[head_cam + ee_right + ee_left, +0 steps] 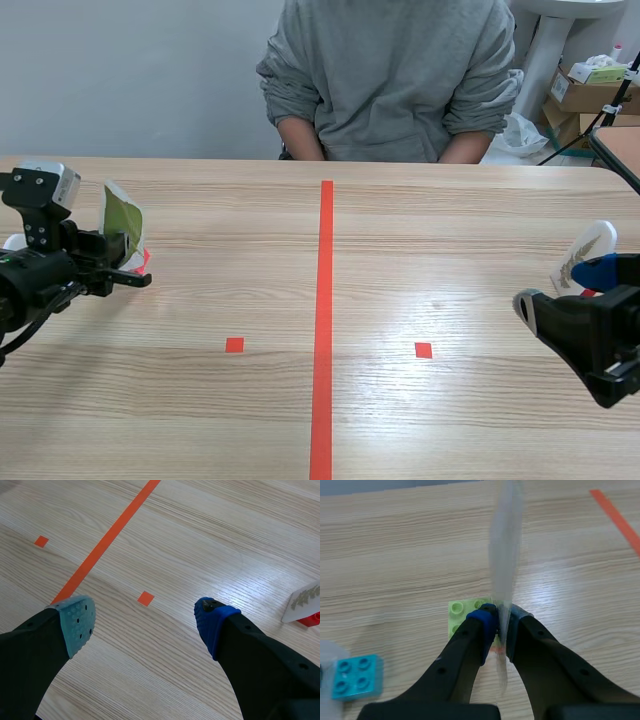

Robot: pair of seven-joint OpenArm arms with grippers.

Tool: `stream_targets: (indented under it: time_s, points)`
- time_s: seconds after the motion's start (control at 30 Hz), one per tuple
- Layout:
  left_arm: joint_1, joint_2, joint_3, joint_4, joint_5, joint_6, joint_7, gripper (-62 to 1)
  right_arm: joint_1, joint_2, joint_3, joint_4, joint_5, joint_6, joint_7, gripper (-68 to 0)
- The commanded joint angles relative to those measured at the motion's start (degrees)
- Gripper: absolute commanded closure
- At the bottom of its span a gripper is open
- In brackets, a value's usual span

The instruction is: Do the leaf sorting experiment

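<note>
A clear laminated card with a green leaf stands upright at the table's left side, and my left gripper is shut on its lower part. From the left wrist the card shows edge-on between the fingers of the left gripper, just over a light green brick. At the right, a second leaf card stands by the table edge; in the right wrist view this card sits on a red brick. My right gripper hovers open beside it, holding nothing.
A cyan brick holds up a white card beside the left gripper. A person in a grey sweatshirt sits across the table. Cardboard boxes are stacked behind at the far right.
</note>
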Motion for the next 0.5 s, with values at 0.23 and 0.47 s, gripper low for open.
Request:
stream_targets:
  time_s: [0.23, 0.47]
  points:
    - [-7.45, -1.40, 0.09, -9.16, -0.52, 3.80, -1.25, -4.2, 0.68, 0.61, 0.15, 0.52, 0.44, 0.00, 0.46, -41.1]
    - [-11.74, -1.42, 0.09, -14.58, 0.37, 6.03, -1.77, -4.2, 0.66, 0.61, 0.15, 0.52, 0.44, 0.00, 0.46, -41.1]
